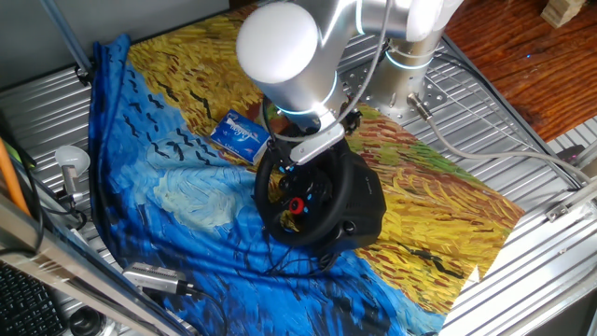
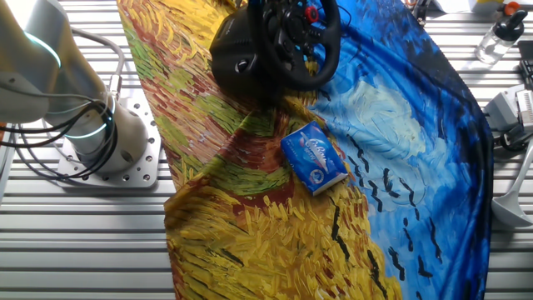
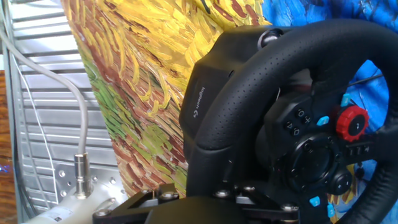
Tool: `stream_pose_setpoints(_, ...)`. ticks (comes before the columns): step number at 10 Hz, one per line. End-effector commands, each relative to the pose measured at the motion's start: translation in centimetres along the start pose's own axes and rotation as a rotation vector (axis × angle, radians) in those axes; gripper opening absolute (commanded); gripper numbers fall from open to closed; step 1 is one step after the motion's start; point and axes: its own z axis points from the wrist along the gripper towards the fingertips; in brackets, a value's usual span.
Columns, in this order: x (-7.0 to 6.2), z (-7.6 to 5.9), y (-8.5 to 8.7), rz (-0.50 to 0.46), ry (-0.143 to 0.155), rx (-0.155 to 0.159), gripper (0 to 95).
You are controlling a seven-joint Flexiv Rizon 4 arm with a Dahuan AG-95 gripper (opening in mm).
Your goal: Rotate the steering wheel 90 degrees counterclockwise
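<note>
The black steering wheel (image 1: 322,219) stands on its bulky black base (image 1: 368,210) in the middle of the painted cloth. Its hub has a red round button (image 1: 297,205) and small blue buttons. My gripper (image 1: 291,166) comes down from above onto the upper left of the rim. In the hand view the rim (image 3: 249,93) fills the right half of the frame and runs straight into my gripper (image 3: 200,186). The jaws close round it, and the fingertips are hidden behind the rim. The red button (image 3: 352,122) shows at the right. The other fixed view shows the wheel (image 2: 321,62) at the top edge.
A small blue-and-white box (image 1: 238,133) lies on the cloth behind and left of the wheel, also in the other fixed view (image 2: 314,157). The arm's base (image 2: 100,137) stands on the ribbed metal table. Cables and metal fittings (image 1: 154,277) lie along the cloth's left edge.
</note>
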Motion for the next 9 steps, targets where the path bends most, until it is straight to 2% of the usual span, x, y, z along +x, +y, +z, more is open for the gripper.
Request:
stream_pose_setpoints(1,0.15,-0.34,0.11,-0.002,-0.001,0.002,38.0)
stream_pose_setpoints(4,0.02,-0.69,-0.12,-0.003,0.002,0.007,38.0)
stream_pose_setpoints(5,0.03,-0.69,-0.13,-0.003,0.005,0.008,19.0)
stream_pose_setpoints(6,0.03,-0.69,-0.13,-0.004,0.007,0.010,19.0)
stream_pose_setpoints(7,0.05,-0.65,-0.18,-0.015,0.008,0.017,0.0)
stream_pose_setpoints(8,0.08,-0.59,-0.27,-0.030,0.005,0.029,0.0)
stream_pose_setpoints(9,0.12,-0.48,-0.42,-0.055,0.001,0.067,0.0)
